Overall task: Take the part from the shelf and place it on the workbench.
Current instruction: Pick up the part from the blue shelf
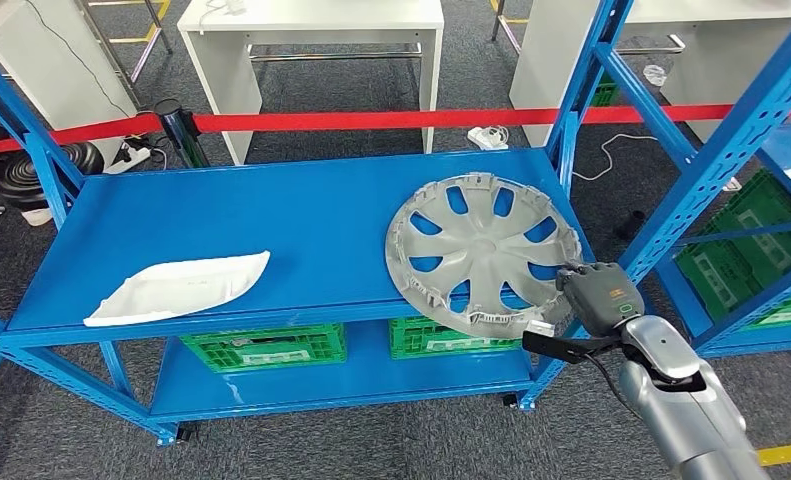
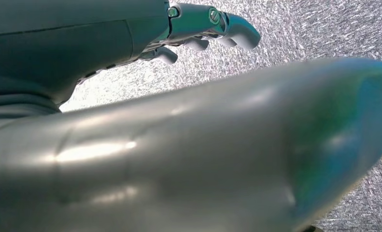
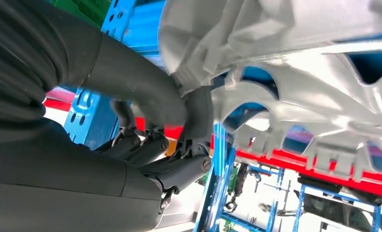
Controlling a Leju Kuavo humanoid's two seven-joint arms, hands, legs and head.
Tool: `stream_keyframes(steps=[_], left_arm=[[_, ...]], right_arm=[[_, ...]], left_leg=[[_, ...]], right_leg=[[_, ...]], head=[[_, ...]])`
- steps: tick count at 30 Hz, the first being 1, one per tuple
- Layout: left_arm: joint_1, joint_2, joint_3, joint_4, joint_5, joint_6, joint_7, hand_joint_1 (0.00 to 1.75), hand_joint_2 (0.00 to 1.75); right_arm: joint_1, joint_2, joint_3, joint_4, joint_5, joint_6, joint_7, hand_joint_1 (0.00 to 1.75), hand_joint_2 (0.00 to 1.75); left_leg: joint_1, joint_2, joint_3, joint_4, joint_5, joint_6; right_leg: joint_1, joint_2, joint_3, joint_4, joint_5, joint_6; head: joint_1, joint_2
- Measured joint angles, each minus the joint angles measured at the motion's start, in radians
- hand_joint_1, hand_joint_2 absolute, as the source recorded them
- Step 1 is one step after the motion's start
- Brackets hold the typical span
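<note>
The right hand (image 1: pixel 593 300) grasps the near right rim of the grey wheel cover (image 1: pixel 481 252), thumb and fingers (image 3: pixel 198 113) clamped on its edge. The cover lies on the blue shelf (image 1: pixel 271 215), overhanging the front edge. The left hand (image 2: pixel 198 29) hangs over carpet, fingers apart, holding nothing. A white tray (image 1: pixel 176 287) lies on the shelf's left.

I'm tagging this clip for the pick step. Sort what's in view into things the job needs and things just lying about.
Job:
hubcap, tilted at the shelf's front edge
right hand, gripping the hubcap's rim
blue shelf, which the hubcap rests on

Lying about:
white tray on the shelf
green crates on the lower level
red barrier tape
white tables behind
</note>
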Motion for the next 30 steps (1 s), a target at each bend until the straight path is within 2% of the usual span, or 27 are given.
stream_keyframes(steps=[9, 13, 17, 22, 24, 28, 30], left_arm=[[-0.003, -0.006, -0.002, 0.000, -0.008, -0.034, 0.003, 0.00, 0.00], [-0.005, -0.007, -0.004, 0.000, -0.029, -0.003, 0.003, 0.00, 0.00], [-0.005, -0.008, -0.020, -0.002, -0.062, 0.063, 0.001, 0.00, 1.75], [-0.006, -0.010, -0.061, -0.004, -0.129, 0.203, -0.022, 0.00, 1.75], [-0.008, -0.010, -0.074, -0.003, -0.129, 0.207, -0.020, 0.00, 1.75], [-0.009, -0.011, -0.078, -0.003, -0.117, 0.149, -0.008, 0.00, 0.00], [-0.010, -0.011, -0.082, -0.003, -0.119, 0.131, -0.007, 0.00, 0.00]], right_arm=[[-0.006, 0.000, 0.007, 0.000, 0.005, -0.002, -0.005, 1.75, 1.75], [-0.030, -0.001, 0.025, 0.023, 0.060, -0.040, 0.021, 1.75, 1.75], [-0.043, -0.002, 0.040, 0.045, 0.082, -0.079, 0.043, 1.75, 1.75], [-0.031, -0.002, 0.044, 0.051, 0.090, -0.128, 0.068, 1.75, 1.75], [-0.022, -0.001, 0.044, 0.051, 0.096, -0.153, 0.073, 1.75, 1.75], [-0.009, 0.003, 0.044, 0.050, 0.122, -0.216, 0.083, 1.75, 1.75], [0.002, 0.008, 0.043, 0.043, 0.131, -0.255, 0.090, 1.75, 1.75]], left_leg=[[0.000, 0.001, 0.003, 0.000, -0.001, 0.001], [0.000, 0.001, 0.003, 0.000, -0.001, 0.001], [0.000, 0.001, 0.003, 0.000, -0.001, 0.001], [0.000, 0.000, 0.004, 0.000, -0.001, 0.001], [0.000, 0.000, 0.003, 0.000, -0.001, 0.001], [0.000, 0.000, 0.003, 0.000, -0.001, 0.001], [0.000, 0.000, 0.003, -0.001, -0.001, 0.001]], right_leg=[[0.000, 0.000, 0.004, -0.001, 0.000, 0.001], [0.000, 0.000, 0.004, -0.002, 0.000, 0.001], [0.000, 0.000, 0.005, -0.002, 0.001, 0.002], [0.000, 0.000, 0.005, -0.002, 0.001, 0.002], [0.000, 0.000, 0.005, -0.002, 0.001, 0.002], [0.000, 0.000, 0.005, -0.002, 0.000, 0.002], [0.000, 0.000, 0.005, -0.002, 0.000, 0.002]], head=[[0.000, 0.000], [0.000, 0.000], [0.000, 0.000], [0.000, 0.000], [0.000, 0.000], [0.000, 0.000], [0.000, 0.000]])
